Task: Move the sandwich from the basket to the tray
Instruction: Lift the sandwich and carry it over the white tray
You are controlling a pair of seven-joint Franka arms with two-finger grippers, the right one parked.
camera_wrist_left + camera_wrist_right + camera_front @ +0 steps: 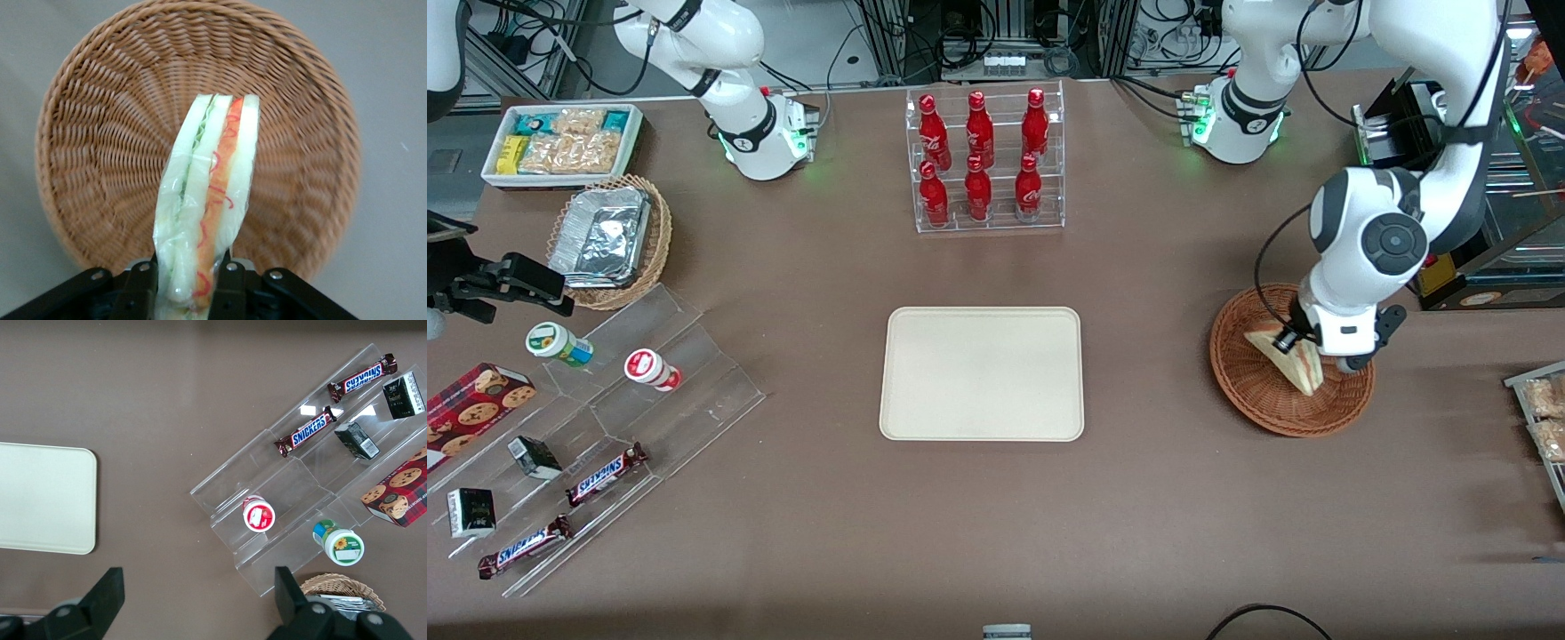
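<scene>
Jaws pinching the sandwich [1294,360]: in the front view, the gripper [1316,356] holds it over the basket [1263,404] at right of frame. The tray [981,373] lies at centre; next comes transport there.
Wrist view: fingers [230,287] clamp the sandwich [210,200] above the basket [100,133], grasp step complete.

brown table [1138,498], cables & racks [1005,36] w/ it.

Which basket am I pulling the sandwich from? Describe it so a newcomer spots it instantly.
Start at the cream tray mid-table and look toward the working arm's end. There the gripper is shut on the wrapped sandwich over a round basket. It is reddish-brown wicker, unlike the paler basket with a foil tray.
</scene>
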